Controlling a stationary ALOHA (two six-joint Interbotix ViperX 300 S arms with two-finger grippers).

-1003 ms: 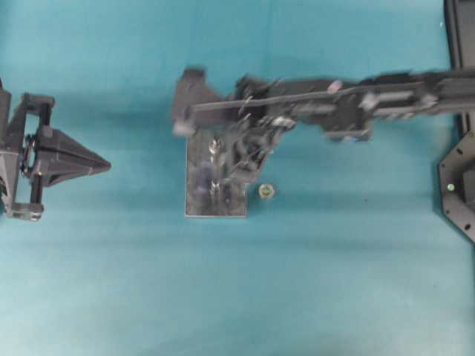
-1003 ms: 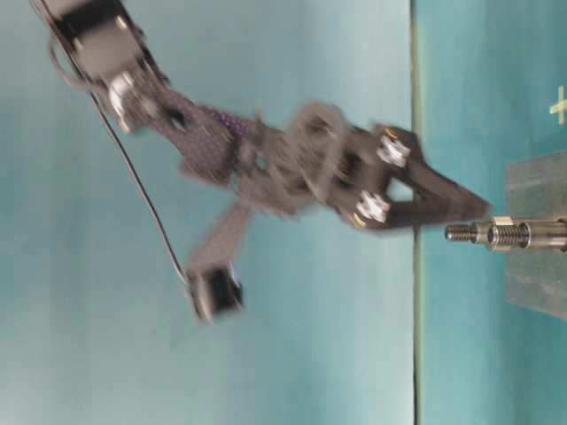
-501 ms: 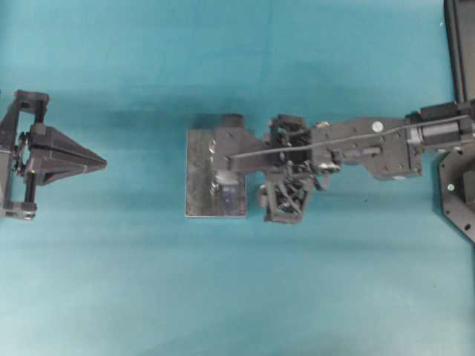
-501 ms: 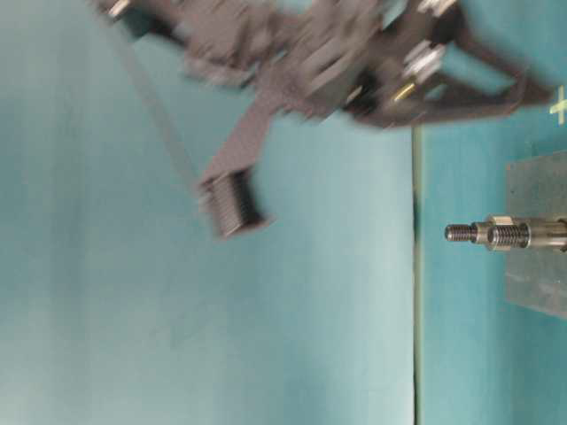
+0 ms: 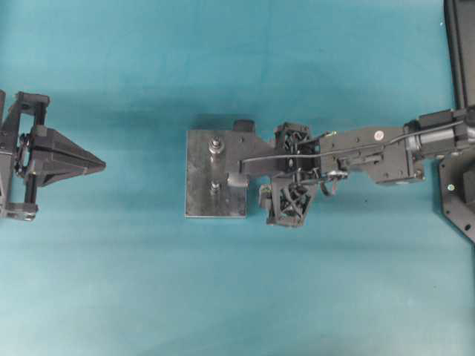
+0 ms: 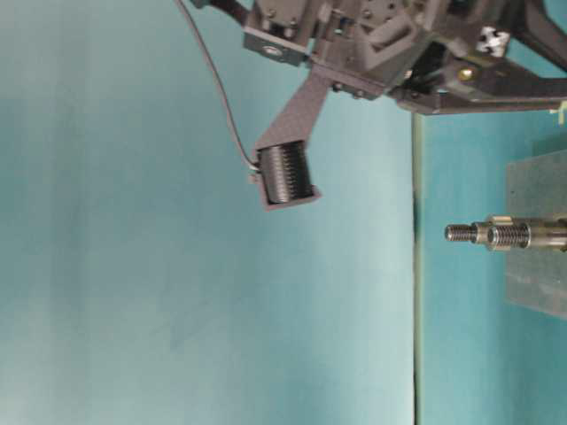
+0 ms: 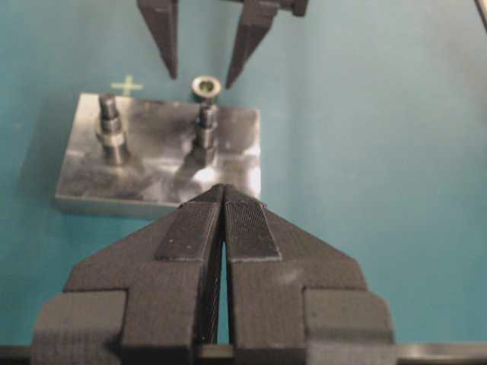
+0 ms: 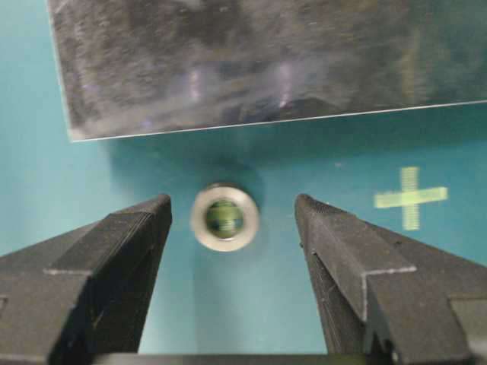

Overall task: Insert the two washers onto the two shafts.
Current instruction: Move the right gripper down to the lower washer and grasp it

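lying flat, washer [image 8: 224, 217] centred between parted right jaws, untouched.

Black arms, ribbed wedge-shaped fingers [image 7: 248, 230], silver screws, thin black cable [image 6: 217, 84], ridged cylindrical housing [image 6: 285, 171]

Washer [image 8: 224, 217] lay flat on the table [image 5: 223, 297], just beside the metal plate [image 8: 266, 61] edge, between the spread fingers [image 8: 122, 243] of the right gripper [image 8: 232, 228]. Two shafts [image 7: 112, 137] stood upright on the plate. Left gripper [image 5: 100, 164] sat well apart at the overhead view's left, facing the plate.
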